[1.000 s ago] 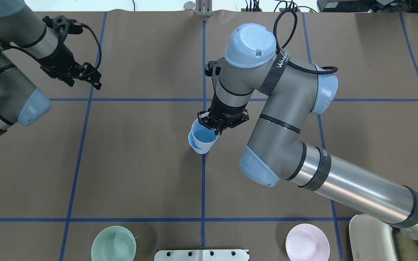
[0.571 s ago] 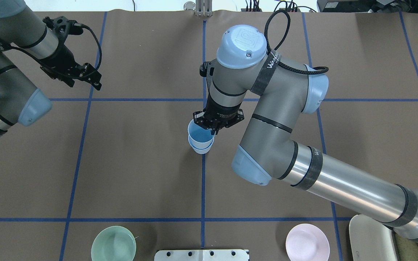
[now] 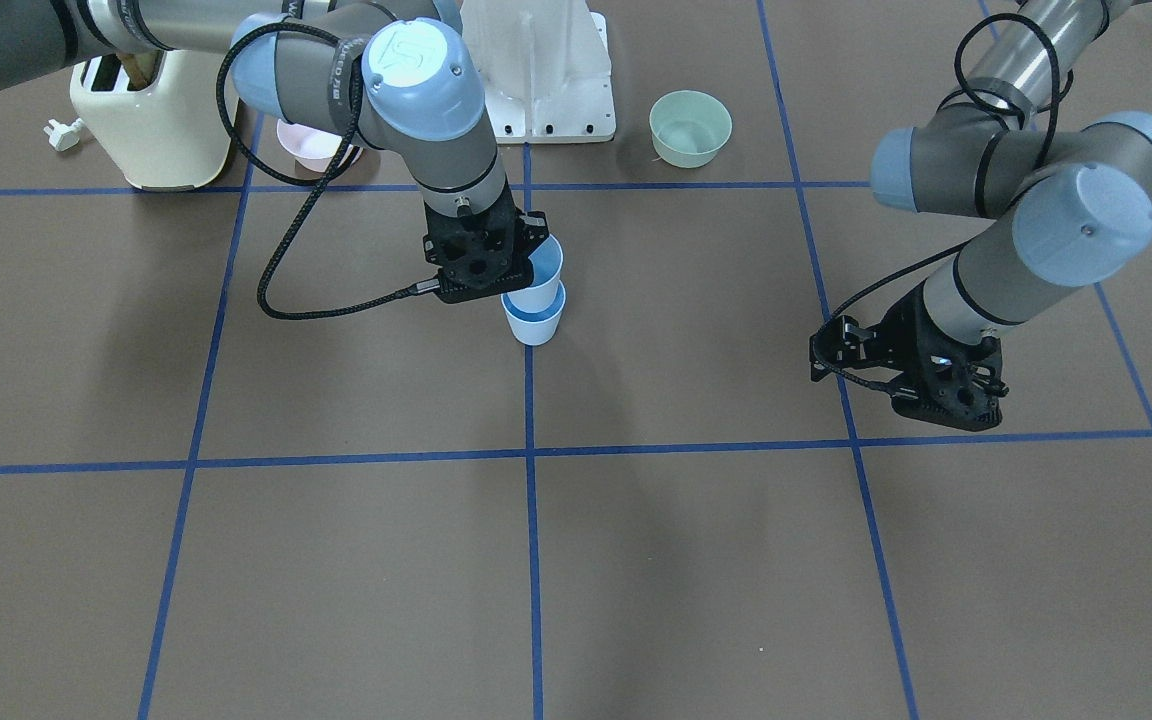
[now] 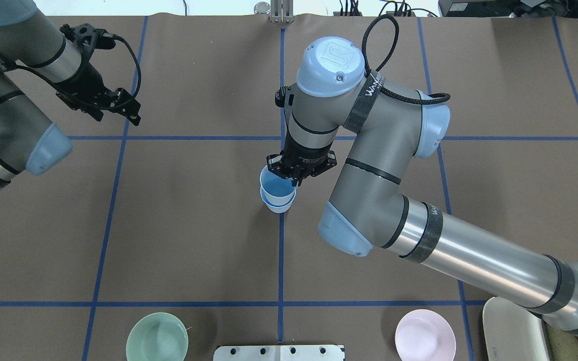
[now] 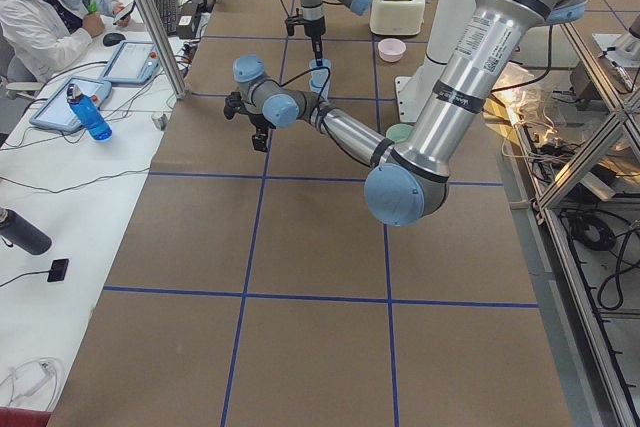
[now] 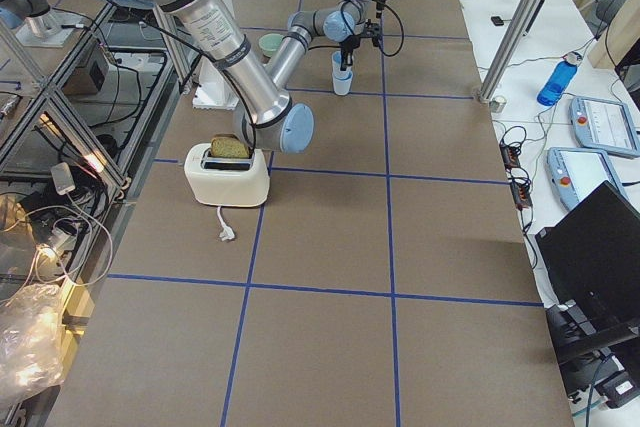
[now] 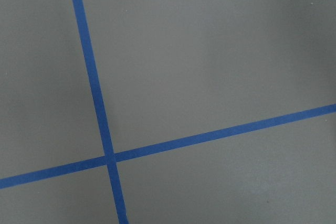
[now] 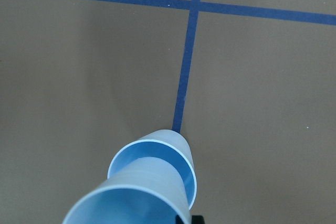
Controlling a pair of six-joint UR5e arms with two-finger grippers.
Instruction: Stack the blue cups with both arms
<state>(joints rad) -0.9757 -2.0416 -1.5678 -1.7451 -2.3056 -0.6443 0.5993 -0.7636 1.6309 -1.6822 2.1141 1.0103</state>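
One blue cup (image 4: 277, 206) stands upright on the table's centre tape line; it also shows in the front view (image 3: 534, 320). My right gripper (image 4: 293, 176) is shut on the rim of the second blue cup (image 4: 275, 182), which is slightly tilted with its base set into the lower cup's mouth (image 3: 543, 266). The right wrist view shows the held cup (image 8: 131, 198) entering the lower cup (image 8: 185, 153). My left gripper (image 4: 117, 108) hangs empty and open over the far left of the table (image 3: 936, 392), well away from the cups.
A mint-green bowl (image 4: 157, 337) and a pink bowl (image 4: 425, 335) sit near the robot's side edge. A cream toaster (image 3: 146, 110) stands by the pink bowl. The white base plate (image 3: 546, 70) is between the bowls. Blue tape lines grid the brown table.
My right gripper has shifted slightly left with the held cup, which was already over the standing cup. The left arm has not moved.
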